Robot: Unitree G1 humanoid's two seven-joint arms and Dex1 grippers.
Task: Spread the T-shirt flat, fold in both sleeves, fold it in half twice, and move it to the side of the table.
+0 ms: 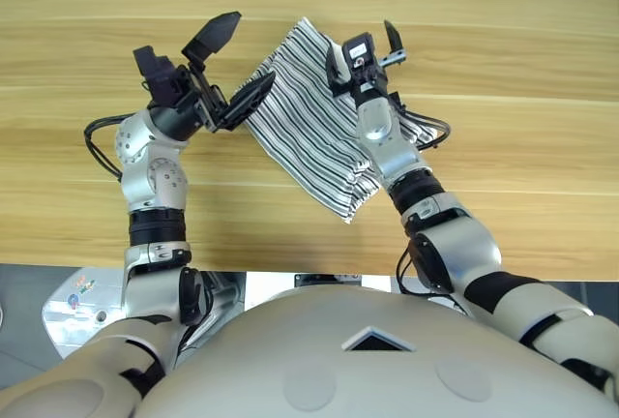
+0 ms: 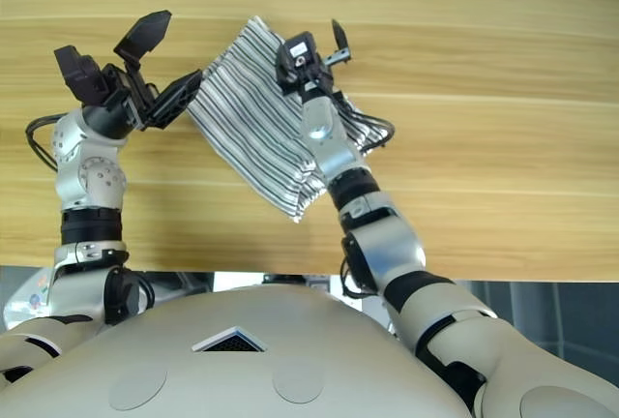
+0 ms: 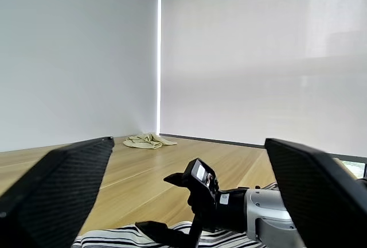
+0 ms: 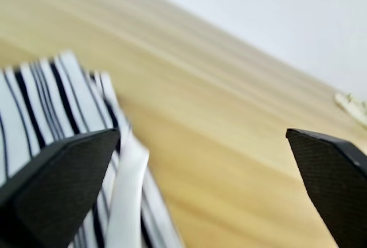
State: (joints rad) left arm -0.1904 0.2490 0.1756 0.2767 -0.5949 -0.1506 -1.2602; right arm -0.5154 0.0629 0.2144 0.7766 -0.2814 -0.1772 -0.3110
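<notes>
Striped T-shirt [image 1: 309, 133] lies folded mid-frame on the desk [image 1: 513, 99], left gripper [image 1: 244, 55] and right gripper [image 1: 360, 37] both spread wide at its upper corners, so pinch evenly and slide it flat

You have a T-shirt [image 1: 309, 128] of soft striped cloth, matt and lightly creased; a table [image 1: 503, 50] of smooth pale wood with visible grain and a faint sheen — and a left gripper [image 1: 250, 48] whose fingers [image 1: 215, 33] look matt black plastic.
</notes>
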